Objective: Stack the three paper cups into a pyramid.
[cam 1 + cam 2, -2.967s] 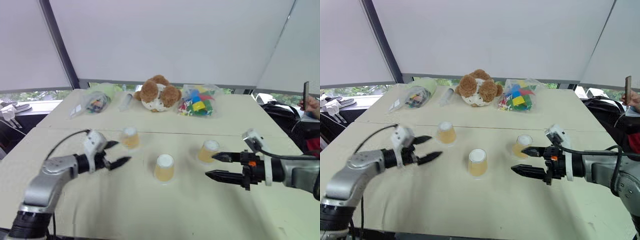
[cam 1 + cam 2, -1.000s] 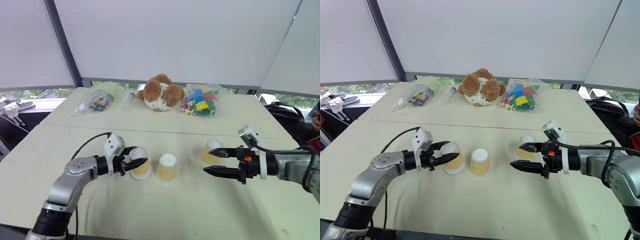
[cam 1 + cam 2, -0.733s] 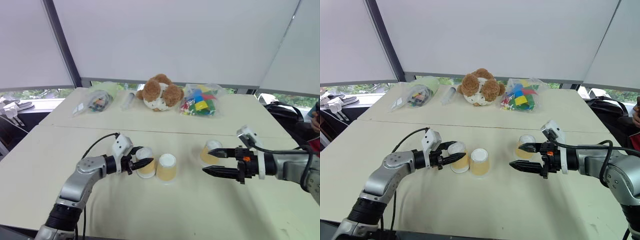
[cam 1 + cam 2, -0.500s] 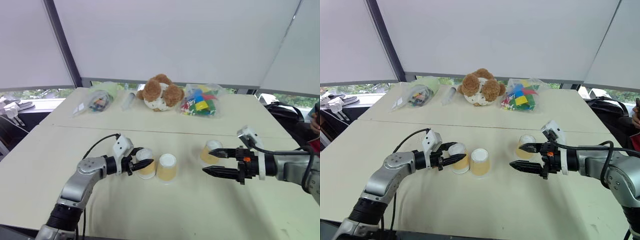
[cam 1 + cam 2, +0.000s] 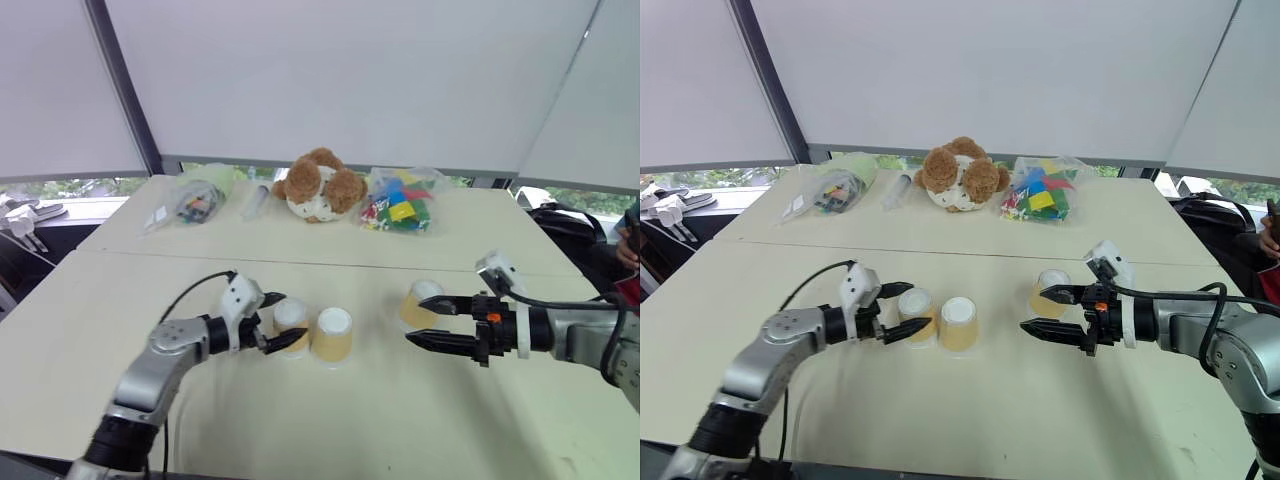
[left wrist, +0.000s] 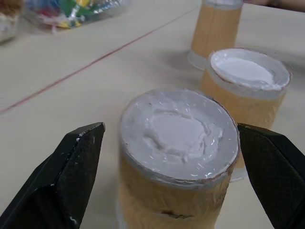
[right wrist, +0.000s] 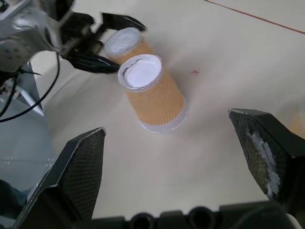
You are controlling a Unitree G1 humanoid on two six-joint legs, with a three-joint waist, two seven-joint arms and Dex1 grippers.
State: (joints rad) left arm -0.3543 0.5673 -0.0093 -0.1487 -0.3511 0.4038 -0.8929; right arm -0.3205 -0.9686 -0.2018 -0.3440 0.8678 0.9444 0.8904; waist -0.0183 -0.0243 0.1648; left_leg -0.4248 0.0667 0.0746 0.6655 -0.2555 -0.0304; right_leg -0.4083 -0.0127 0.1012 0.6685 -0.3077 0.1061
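A: Backing the left gripper off straight mattered: jaws spread around its cup, beside the middle cup.

B: I kept the right gripper spread (third cup behind, unheld).

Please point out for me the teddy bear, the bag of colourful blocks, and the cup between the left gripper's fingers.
teddy bear (image 5: pixel 318 188), left eye view, on its brown head.
bag of colourful blocks (image 5: pixel 398 211), left eye view, on the yellow block inside.
cup between the left gripper's fingers (image 6: pixel 178 131), left wrist view, on its white top end.
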